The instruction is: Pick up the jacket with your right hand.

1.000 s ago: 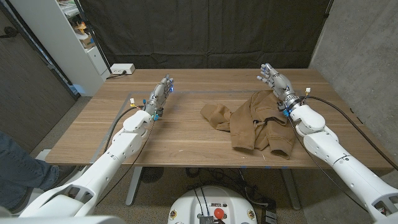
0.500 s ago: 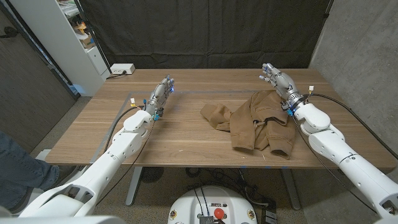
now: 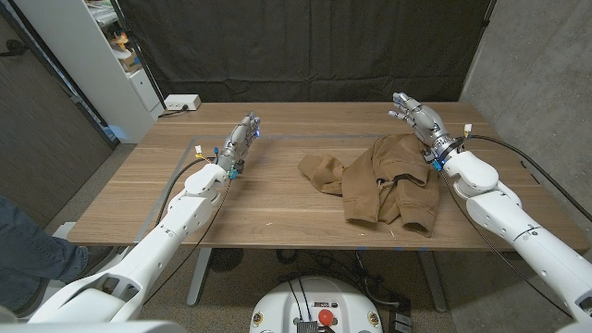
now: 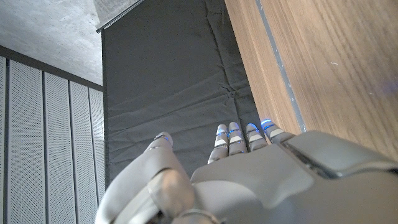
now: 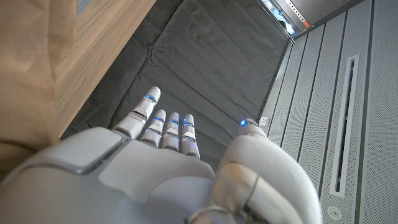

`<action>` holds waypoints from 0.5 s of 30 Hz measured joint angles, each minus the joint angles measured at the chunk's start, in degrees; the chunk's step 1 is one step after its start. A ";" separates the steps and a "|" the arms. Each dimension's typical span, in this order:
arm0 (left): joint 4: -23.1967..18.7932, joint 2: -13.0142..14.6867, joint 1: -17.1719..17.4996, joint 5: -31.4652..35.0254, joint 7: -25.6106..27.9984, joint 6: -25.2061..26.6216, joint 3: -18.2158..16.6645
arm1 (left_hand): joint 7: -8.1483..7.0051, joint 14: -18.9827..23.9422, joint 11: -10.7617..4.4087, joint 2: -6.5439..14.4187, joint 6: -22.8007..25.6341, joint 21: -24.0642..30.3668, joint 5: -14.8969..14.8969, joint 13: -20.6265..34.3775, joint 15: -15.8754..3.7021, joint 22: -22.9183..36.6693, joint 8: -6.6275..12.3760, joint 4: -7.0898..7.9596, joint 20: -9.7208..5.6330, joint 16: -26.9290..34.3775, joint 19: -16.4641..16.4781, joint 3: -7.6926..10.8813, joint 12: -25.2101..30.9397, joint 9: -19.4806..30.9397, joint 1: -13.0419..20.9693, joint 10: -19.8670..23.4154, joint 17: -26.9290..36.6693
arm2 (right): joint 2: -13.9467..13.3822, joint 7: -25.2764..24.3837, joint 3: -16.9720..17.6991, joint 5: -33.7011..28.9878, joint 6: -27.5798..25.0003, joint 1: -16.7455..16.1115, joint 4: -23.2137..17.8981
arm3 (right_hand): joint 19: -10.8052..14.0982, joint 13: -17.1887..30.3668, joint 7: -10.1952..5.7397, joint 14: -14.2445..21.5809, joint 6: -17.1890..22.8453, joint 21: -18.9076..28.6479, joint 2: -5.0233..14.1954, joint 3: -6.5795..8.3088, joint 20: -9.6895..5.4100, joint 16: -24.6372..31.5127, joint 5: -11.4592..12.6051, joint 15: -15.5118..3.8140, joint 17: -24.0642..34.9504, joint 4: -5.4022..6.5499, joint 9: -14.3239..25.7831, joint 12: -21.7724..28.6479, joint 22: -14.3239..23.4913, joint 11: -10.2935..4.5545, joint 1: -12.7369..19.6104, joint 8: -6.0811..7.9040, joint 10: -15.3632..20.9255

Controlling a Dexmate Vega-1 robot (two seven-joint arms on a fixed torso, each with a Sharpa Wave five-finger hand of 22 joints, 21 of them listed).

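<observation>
Brown jacket (image 3: 384, 180) lies crumpled just right of the worktop's (image 3: 277, 208) centre, untouched. Right hand (image 3: 416, 118) has drifted further toward the far right corner since a second ago, fingers spread, empty; reach not begun. Left hand (image 3: 242, 137) unmoved, fingers straight, empty. No readable writing.

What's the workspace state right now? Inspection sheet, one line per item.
Surface: wooden table, blue tape line near the far edge.
Job's things: brown jacket crumpled right of centre, not held.
Clutter: white box at the far left corner.
Hands: right hand open, raised beyond the jacket's far edge, touching nothing; left hand open, fingers extended, holding nothing.
Cables: black cable along the right arm; another along the left arm.
Surroundings: black curtain behind, white shelf at left, a person's leg at lower left.
</observation>
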 measured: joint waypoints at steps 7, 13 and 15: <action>-0.31 0.11 0.02 0.00 0.13 0.10 -0.05 | 0.00 0.00 0.00 0.00 0.00 0.00 0.00 0.00 0.00 0.00 0.00 0.00 0.00 0.00 0.00 0.00 0.00 0.00 0.00 0.00 0.00 | -1.36 -0.68 0.08 -1.64 0.69 -0.33 -0.70 | 0.00 0.00 0.00 0.00 0.00 -0.21 0.00 0.00 0.00 0.00 0.00 0.00 -0.13 0.00 -0.13 0.00 0.00 0.00 0.00 0.00 0.00; -0.36 0.16 0.07 0.00 0.14 0.24 -0.04 | 0.00 0.00 0.00 0.00 0.00 0.00 0.00 0.00 0.00 0.00 -0.02 -0.17 0.00 0.00 0.00 0.18 0.00 0.00 0.00 0.00 0.00 | -2.18 -1.37 0.08 -3.12 1.48 -0.51 -1.00 | 0.00 -0.27 -0.21 0.00 0.21 -0.66 -0.03 0.00 0.00 0.00 0.00 0.00 -0.40 -0.48 -0.13 0.00 0.00 0.00 0.06 0.00 0.00; -0.36 0.16 0.08 0.00 0.10 0.27 0.01 | 0.00 0.00 0.00 0.00 0.00 0.00 0.00 0.00 0.00 0.00 -0.06 -0.24 0.00 0.00 0.00 0.24 0.00 0.00 0.00 0.00 -0.01 | -2.34 -1.57 0.08 -3.47 1.73 -0.56 -1.04 | -0.01 -0.27 -0.21 0.00 0.21 -0.66 -0.03 0.18 0.00 0.00 0.00 0.00 -0.39 -0.66 -0.13 0.00 0.00 0.00 0.79 0.00 0.00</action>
